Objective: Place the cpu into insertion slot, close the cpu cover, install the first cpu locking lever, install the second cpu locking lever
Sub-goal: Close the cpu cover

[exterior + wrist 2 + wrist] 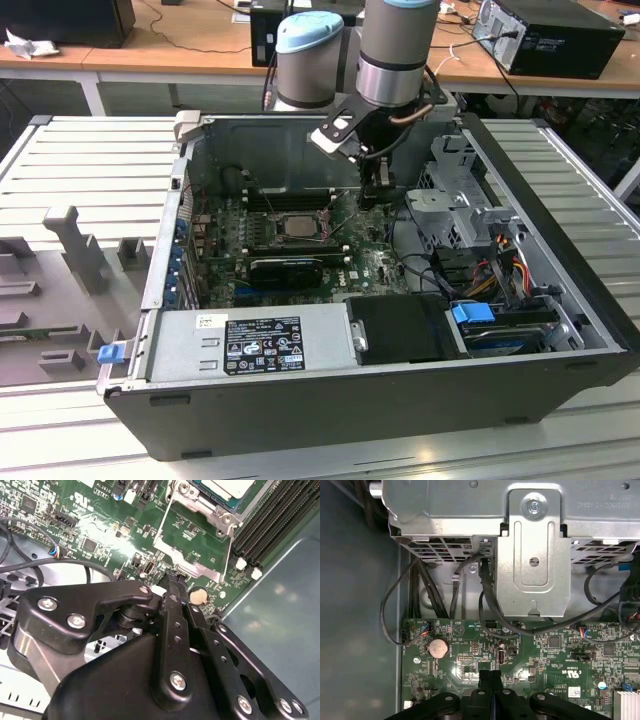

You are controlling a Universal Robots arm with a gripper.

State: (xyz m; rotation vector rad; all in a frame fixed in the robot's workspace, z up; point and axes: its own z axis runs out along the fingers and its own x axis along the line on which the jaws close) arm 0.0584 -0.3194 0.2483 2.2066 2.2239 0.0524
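Note:
The cpu (227,487), a pale metallic square, lies in the insertion slot (202,502) on the green board; in the exterior view the slot (297,226) sits mid-board. The cpu cover (187,560), a thin silver frame, is swung open beside the slot, and green board shows through its window. My gripper (172,577) hovers just off the cover's free edge, on the exterior view's right of the slot. Its black fingers (490,680) are pressed together with nothing between them. In the exterior view the gripper (373,195) hangs inside the open case.
Black memory slots (265,530) run along the socket. A black graphics card (295,268) lies in front of it, with the power supply (250,345) nearer still. A metal drive cage (530,555), black cables (485,595) and a coin battery (439,647) are close to the gripper.

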